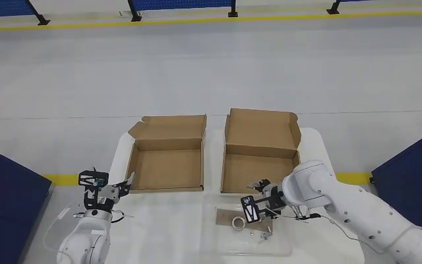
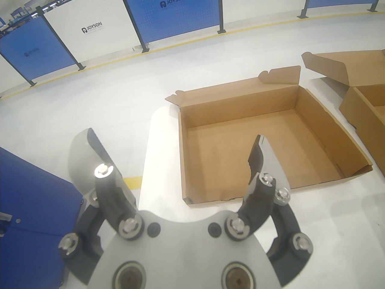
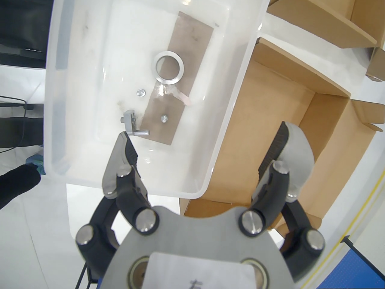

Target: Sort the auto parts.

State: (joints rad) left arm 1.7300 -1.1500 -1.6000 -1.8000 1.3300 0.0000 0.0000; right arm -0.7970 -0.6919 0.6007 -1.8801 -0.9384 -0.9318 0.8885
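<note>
Ring [image 3: 167,80] flat in bin [image 3: 240,70], hole upward

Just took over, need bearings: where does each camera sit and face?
Top view: above arms, looking down on table, left box, right box, clear bin; both arms show.
Left wrist view: on that wrist, facing the left box past the open left gripper.
Right wrist view: on that wrist, looking into the clear bin past the open right gripper.
Shared: left box, in top and left wrist.
</note>
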